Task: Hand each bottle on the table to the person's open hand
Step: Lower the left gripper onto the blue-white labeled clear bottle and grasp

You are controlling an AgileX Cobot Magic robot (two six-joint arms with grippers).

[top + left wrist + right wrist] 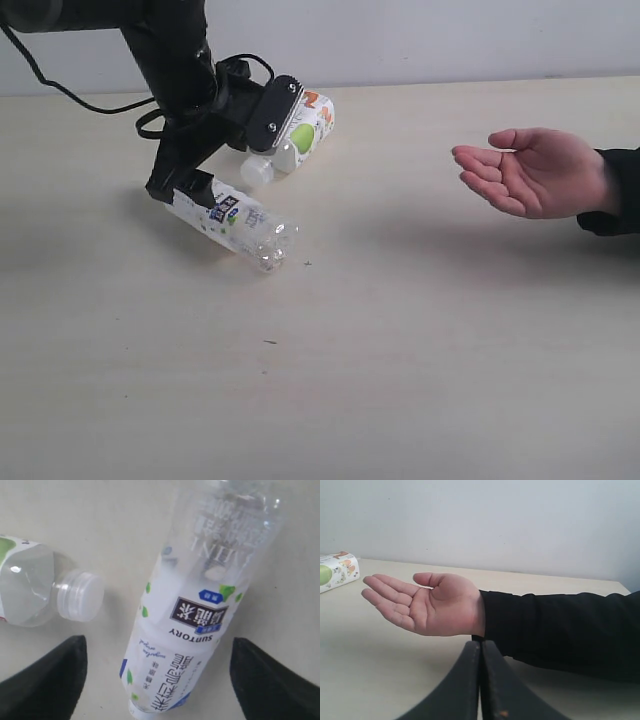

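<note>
The blue-white-label bottle (243, 226) (185, 625) lies on its side on the table (400, 350). My left gripper (183, 190) (159, 677) stands open astride its label end, with a gap showing on both sides of the bottle. Just behind it lies the short green-apple-label bottle (301, 135) (25, 587) (335, 570), white cap toward the first bottle. The person's open hand (535, 175) (430, 605) is held palm up at the right. My right gripper (481, 650) is shut on nothing, well short of that wrist. The lime-label and red-label bottles are out of view.
The person's black sleeve (560, 630) stretches well beyond my right gripper. A black cable (70, 95) trails from the left arm across the table's back left. A pale wall (450, 40) borders the table's far edge.
</note>
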